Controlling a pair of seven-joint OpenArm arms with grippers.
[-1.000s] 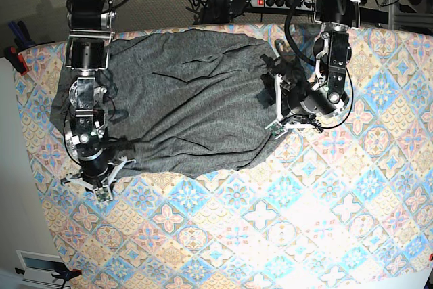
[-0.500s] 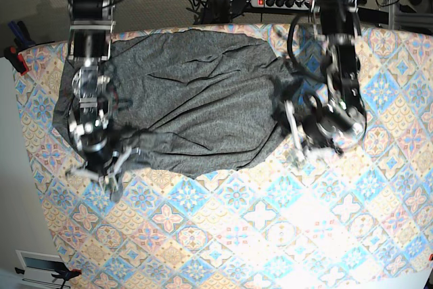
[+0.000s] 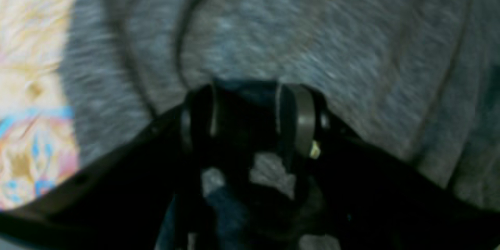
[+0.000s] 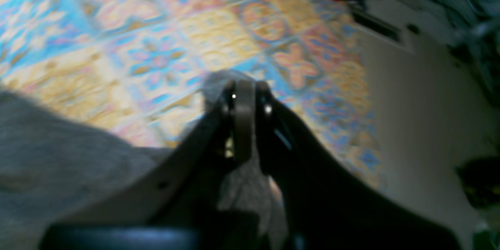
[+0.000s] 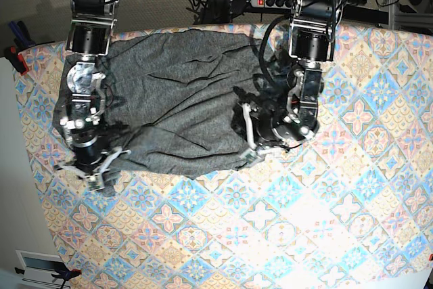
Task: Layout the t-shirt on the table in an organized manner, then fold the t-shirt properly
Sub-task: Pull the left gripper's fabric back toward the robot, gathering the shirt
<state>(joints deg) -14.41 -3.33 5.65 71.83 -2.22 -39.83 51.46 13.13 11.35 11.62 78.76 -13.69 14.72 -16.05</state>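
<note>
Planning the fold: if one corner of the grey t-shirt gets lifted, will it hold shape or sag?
The t-shirt will likely sag: it lies creased and rumpled on the table. It probably drags rather than slides, since folds bunch near the right gripper.

My right black metal gripper (image 4: pixel 244 125) is raised with its jaws pressed tight together, arm stretched forward. My left black gripper (image 3: pixel 250 117) points down, fingers (image 3: pixel 302 123) standing apart, wrist bent inward.

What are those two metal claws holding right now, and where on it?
The right tool pinches the t-shirt at a bottom corner of the fabric. The left tool sits over the shirt; it grips nothing.
</note>
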